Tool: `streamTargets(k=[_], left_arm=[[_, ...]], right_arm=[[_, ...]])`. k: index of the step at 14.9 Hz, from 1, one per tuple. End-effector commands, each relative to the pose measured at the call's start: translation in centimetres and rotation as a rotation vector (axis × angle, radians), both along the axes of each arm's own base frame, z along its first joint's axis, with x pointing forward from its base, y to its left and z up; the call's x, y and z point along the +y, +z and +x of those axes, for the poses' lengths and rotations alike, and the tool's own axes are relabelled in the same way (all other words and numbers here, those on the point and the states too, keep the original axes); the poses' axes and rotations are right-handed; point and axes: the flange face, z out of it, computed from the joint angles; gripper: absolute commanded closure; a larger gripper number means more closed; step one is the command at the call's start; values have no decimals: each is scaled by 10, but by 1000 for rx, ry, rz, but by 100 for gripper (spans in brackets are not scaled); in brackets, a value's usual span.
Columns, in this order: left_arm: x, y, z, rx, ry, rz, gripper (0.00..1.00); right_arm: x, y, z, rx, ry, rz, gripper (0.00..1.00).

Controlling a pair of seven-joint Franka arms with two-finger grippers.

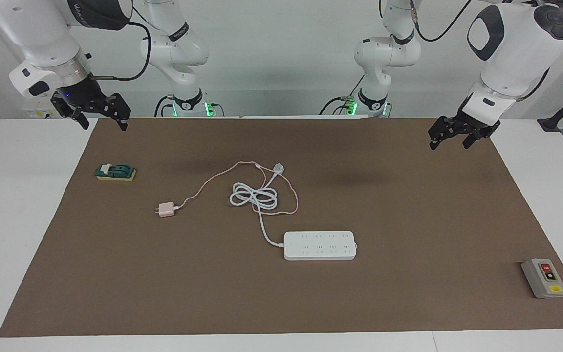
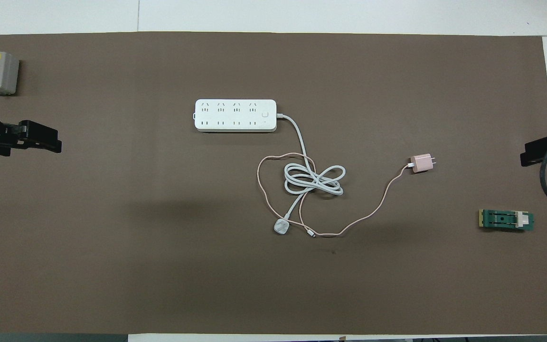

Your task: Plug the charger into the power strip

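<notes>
While both arms hang raised at the two ends, the white surface [image 1: 27, 205] lies covered almost edge to edge by a brown mat [image 1: 408, 220], with bare white strips showing at each end and along the edge farthest from the robots. A pale wall closes the room at the robots' own edge, where the two arm bases stand with green lights glowing.

Roughly mid-mat, the power strip [image 1: 320, 245] lies flat with its sockets up, its long side parallel to the mat's long edges. Its thick white cord [image 1: 254, 196] runs toward the robots into a loose coil and ends in a white plug [image 1: 278, 169]. The charger [image 1: 166, 209] lies nearer the robots than the strip and toward the right arm's end, well apart from it; its thin pink cable [image 1: 213, 182] loops across the white coil.

A green block on a yellow base [image 1: 116, 172] sits near the mat's edge at the right arm's end. A grey box with a red switch and a yellow label [image 1: 544, 278] sits in the mat's corner at the left arm's end, farthest from the robots.

The left end effector [image 1: 462, 133] hovers over its end of the mat, fingers apart and holding nothing. The right end effector [image 1: 98, 116] hovers over the mat at its end, fingers likewise apart and bare
</notes>
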Motion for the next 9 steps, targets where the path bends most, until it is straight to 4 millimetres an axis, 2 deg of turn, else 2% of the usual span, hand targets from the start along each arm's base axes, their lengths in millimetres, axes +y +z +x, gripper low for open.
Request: streamTargets(k=[1,9], left_arm=[[2,-1,0,1,-2,-9,0],[2,-1,-1,2,-2,-9,0]], right_arm=[[-3,0,-1,-11,-15,-9,0],[-6,2,-2,-17,-10,-8,0]])
